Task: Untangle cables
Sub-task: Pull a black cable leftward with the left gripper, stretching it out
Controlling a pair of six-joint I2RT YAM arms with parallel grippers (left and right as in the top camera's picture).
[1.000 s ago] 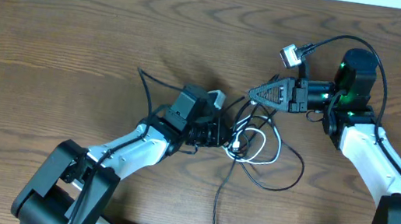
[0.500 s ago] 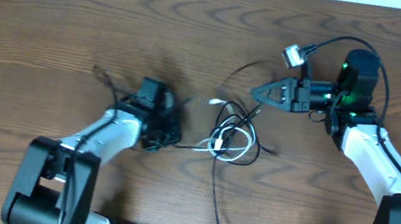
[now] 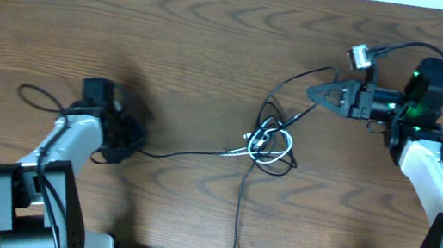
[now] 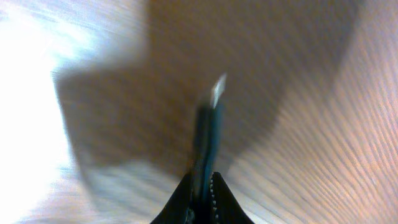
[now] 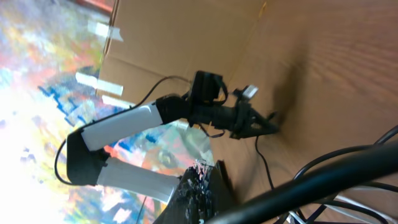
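Now, cables (image 3: 269, 144) between left hand (image 3: 134, 140) and right hand (image 3: 313, 92).

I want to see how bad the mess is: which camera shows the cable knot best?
Overhead: the whole knot lies in plain sight, white loops among black ones. The left wrist view is blurred and shows only one black plug end; the right wrist view catches a few black strands at its lower edge.

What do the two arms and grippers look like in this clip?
Left arm and right arm: white shells, black joints and bases. Left gripper and right gripper: black. Green light on the right wrist; small grey camera with black lead.
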